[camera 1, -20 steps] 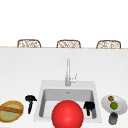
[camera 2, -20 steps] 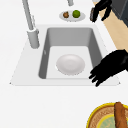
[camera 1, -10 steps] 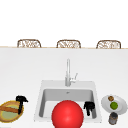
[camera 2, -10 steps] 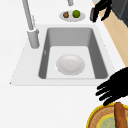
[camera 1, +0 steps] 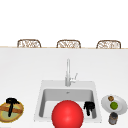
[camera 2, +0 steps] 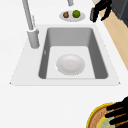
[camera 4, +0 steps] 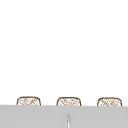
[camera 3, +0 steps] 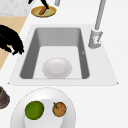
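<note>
My left hand (camera 1: 11, 103) hangs over a yellow-rimmed plate (camera 1: 3, 117) on the counter left of the sink, its straight fingers pointing down at a brown oblong piece of food (camera 1: 17, 109) on it. In the left side view this hand (camera 2: 117, 112) reaches across the plate's rim (camera 2: 93, 117). My right hand (camera 1: 89, 107) floats over the right end of the sink (camera 1: 67, 96), fingers relaxed and drooping, holding nothing. A white bowl (camera 2: 70, 64) lies on the sink floor. In the front view a red ball shape (camera 1: 67, 115) covers the sink's front.
A tall faucet (camera 1: 68, 72) stands behind the basin. On the right counter sits a white plate (camera 1: 122, 106) with a green lime (camera 1: 114, 105) and a small brown fruit (camera 1: 110, 98), and a dark jar (camera 1: 113, 118) is in front of it. Three chair backs line the far counter edge.
My left hand has moved left from beside the sink's left edge and lowered over the yellow-rimmed plate. The right hand has stayed where it was.
</note>
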Robot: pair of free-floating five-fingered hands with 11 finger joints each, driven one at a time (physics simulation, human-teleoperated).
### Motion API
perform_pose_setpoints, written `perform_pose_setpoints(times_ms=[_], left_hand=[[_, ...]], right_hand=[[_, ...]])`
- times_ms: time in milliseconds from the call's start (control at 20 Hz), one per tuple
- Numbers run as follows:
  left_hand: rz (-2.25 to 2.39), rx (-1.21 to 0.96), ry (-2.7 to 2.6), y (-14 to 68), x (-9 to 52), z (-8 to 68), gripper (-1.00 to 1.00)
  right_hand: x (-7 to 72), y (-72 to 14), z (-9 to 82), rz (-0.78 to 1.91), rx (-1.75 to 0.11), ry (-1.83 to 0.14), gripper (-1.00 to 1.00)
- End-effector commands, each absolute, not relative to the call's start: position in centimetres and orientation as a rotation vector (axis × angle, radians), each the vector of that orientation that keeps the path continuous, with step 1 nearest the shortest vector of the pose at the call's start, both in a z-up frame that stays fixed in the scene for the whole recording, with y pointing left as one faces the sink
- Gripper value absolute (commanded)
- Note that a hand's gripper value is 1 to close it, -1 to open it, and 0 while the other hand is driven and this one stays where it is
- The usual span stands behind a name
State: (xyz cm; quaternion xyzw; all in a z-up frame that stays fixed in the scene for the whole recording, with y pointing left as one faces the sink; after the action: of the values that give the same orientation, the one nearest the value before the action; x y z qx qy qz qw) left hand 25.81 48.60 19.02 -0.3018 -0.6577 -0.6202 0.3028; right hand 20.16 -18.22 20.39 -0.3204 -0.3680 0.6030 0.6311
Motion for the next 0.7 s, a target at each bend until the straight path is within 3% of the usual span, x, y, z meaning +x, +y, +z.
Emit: perform_pose_setpoints(times_ms=[0, 600, 650], left_hand=[[-1.584, -0.779, -1.804, 50.5, 26.5, 17.4, -1.0], [-1.617, -0.711, -1.918, 54.9, 29.4, 10.8, -1.0], [-1.61, -0.74, -1.934, 55.4, 29.4, 10.5, 1.0]], right_hand=[[20.2, -18.2, 20.4, 1.38, -0.734, -0.842, 0.0], [20.2, -18.2, 20.4, 1.38, -0.734, -0.842, 0.0], [20.2, -18.2, 20.4, 1.38, -0.734, -0.842, 0.0]])
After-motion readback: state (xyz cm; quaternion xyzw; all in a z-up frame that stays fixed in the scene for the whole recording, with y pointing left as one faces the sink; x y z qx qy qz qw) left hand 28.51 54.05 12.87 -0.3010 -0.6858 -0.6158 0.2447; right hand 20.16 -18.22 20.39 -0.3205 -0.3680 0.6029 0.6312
